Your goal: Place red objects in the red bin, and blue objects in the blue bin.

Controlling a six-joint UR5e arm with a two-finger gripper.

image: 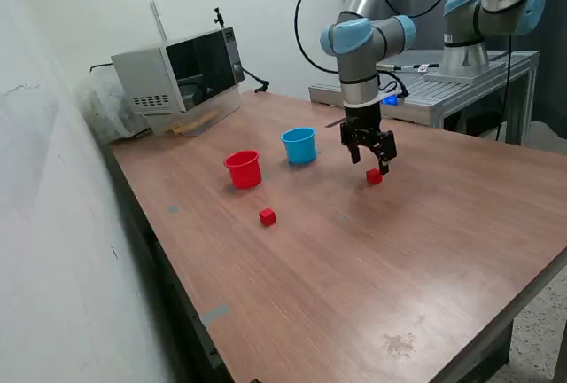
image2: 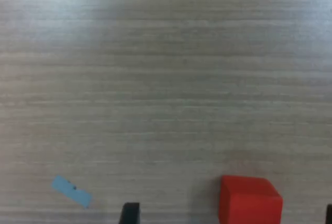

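Observation:
My gripper (image: 370, 162) is open and hangs just above one red cube (image: 374, 176) on the wooden table (image: 354, 268). In the wrist view this cube (image2: 250, 200) lies between my two spread fingers, nearer one of them, with the gripper (image2: 229, 215) around it but not closed. A second red cube (image: 267, 216) lies apart, nearer the table's front. The red cup (image: 243, 169) and the light-blue cup (image: 299, 145) stand upright side by side toward the exterior view's left of my gripper. No dark blue cube is in view.
A microwave (image: 182, 73) stands at the table's back left corner. A second robot arm (image: 496, 11) is mounted on a metal table (image: 461, 86) behind. A wall runs along the exterior view's left. A scrap of blue tape (image2: 71, 191) is stuck to the tabletop.

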